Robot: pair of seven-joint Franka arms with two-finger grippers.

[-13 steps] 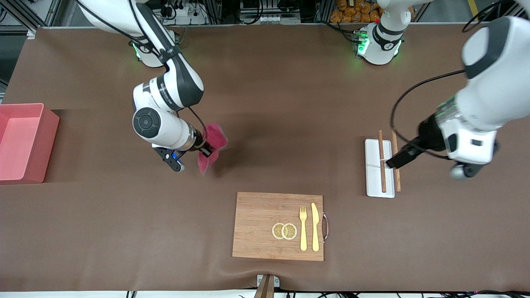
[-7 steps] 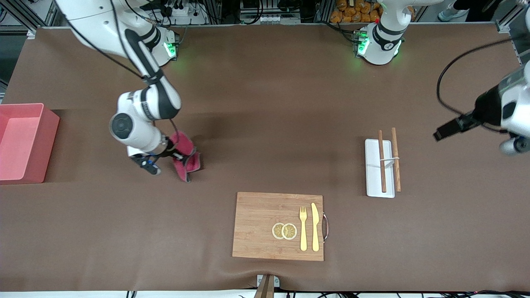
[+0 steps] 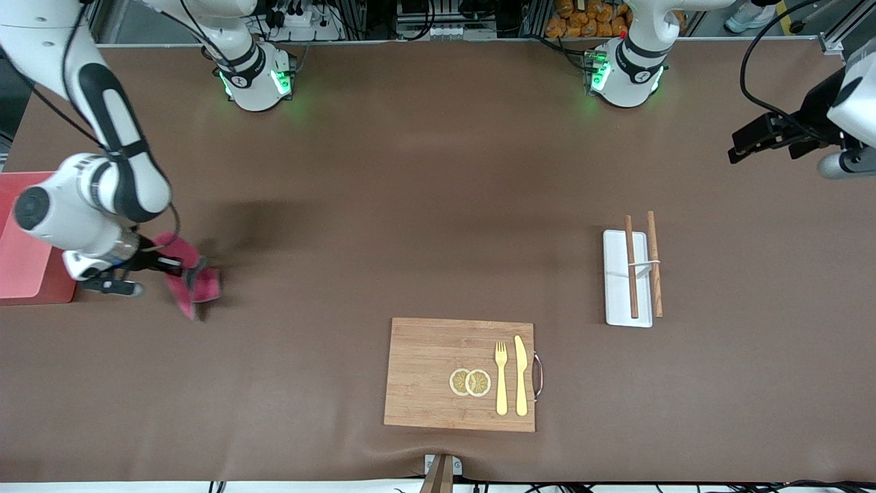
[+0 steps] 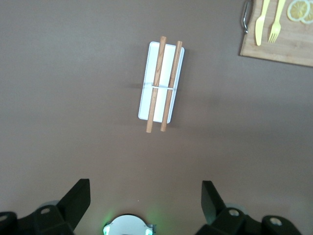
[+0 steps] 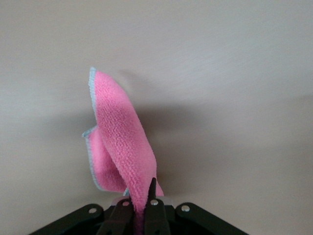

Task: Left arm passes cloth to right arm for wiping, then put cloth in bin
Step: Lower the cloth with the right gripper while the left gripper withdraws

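The magenta-red cloth (image 3: pixel 191 277) hangs folded from my right gripper (image 3: pixel 179 268), which is shut on it just above the table, beside the salmon-pink bin (image 3: pixel 31 263) at the right arm's end. In the right wrist view the cloth (image 5: pixel 120 139) is pinched between the closed fingers (image 5: pixel 155 193). The right arm partly hides the bin. My left gripper (image 3: pixel 753 140) is open and empty, held high over the left arm's end of the table; in the left wrist view the chopstick tray shows beyond its spread fingers (image 4: pixel 78 198).
A white chopstick tray (image 3: pixel 624 301) with two wooden chopsticks lies toward the left arm's end, also in the left wrist view (image 4: pixel 144 105). A wooden cutting board (image 3: pixel 431 370) with lemon slices, a yellow fork and knife lies nearest the front camera.
My right gripper has carried the cloth from the table's middle toward the bin. My left arm has pulled up and away from the chopstick tray toward its own end.
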